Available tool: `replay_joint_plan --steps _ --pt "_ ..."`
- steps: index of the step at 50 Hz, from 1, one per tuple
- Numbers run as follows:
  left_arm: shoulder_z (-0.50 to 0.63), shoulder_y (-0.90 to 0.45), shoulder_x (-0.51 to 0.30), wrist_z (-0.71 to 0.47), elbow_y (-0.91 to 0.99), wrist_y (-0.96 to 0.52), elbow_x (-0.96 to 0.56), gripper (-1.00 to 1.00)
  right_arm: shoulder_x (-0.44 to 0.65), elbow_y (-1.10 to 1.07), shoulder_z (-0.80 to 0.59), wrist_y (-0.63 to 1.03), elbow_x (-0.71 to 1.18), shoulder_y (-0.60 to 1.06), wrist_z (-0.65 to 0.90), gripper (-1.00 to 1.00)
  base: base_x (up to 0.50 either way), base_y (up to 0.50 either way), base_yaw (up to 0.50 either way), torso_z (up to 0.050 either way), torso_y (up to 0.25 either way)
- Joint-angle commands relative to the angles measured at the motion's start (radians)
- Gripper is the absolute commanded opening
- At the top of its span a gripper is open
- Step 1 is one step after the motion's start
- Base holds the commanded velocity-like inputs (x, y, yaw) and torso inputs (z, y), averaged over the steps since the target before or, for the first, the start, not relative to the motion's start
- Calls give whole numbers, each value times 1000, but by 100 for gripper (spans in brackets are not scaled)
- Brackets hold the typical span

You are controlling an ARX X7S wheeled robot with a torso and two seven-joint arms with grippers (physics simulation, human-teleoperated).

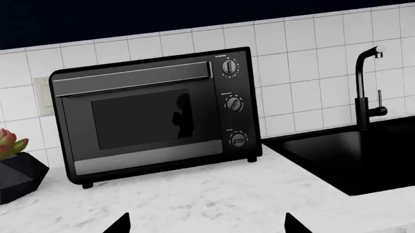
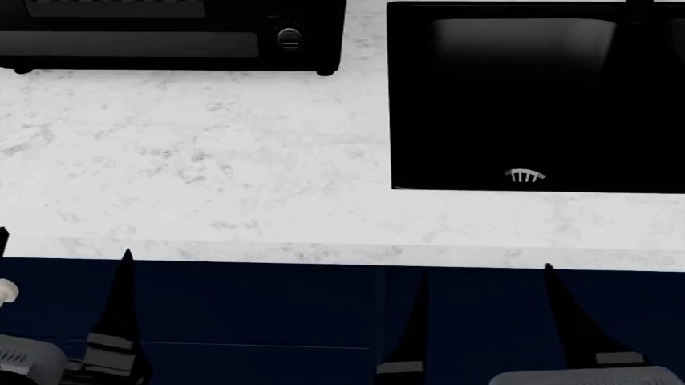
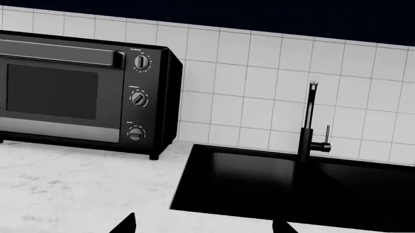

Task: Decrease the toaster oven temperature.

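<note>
One toaster oven (image 1: pixel 155 114) (three knobs (image 1: pixel 233 103))

Head view: toaster oven (image 2: pixel 172 36) cropped by top edge, only its lower strip and one knob (image 2: pixel 288 37) visible. Knob scale markings too small to read in either wrist view. Left end effector (image 1: pixel 206 225) and right end effector (image 3: pixel 202 225): fingers whole in head view, bodies partly out of frame. Plant (image 1: pixel 11 143) cut by frame edge.

Both tools, left (image 2: pixel 64 265) and right (image 2: pixel 482 273), low, fingers apart, seemingly empty.
</note>
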Motion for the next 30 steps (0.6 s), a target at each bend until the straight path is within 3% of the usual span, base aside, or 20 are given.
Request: replay_joint_plan --steps 1,6,10,14,23,25,27,30 --pt "31 -34 -90 99 285 -243 -101 100 70 -240 17 386 63 204 -12 100 0 0 0 0 0" --pt "34 37 -101 144 342 -269 -187 100 89 -302 72 643 236 385 39 100 0 0 0 0 0" --pt "111 74 -175 68 356 -261 -279 100 78 -301 174 791 510 501 169 100 0 0 0 0 0" --pt "216 137 -226 87 343 -183 -270 100 50 -269 172 930 531 613 252 100 0 0 0 0 0" --pt "308 228 -277 137 312 -69 -258 100 38 -177 103 1057 577 797 308 100 0 0 0 0 0" --pt "310 233 -279 149 308 -60 -272 100 73 -134 22 1071 574 847 400 100 0 0 0 0 0" --pt "302 228 -281 155 310 -62 -295 100 101 -48 -1 1071 727 895 494 100 0 0 0 0 0" --pt "300 222 -287 167 308 -66 -319 100 99 -1 8 1063 786 919 508 100 0 0 0 0 0"
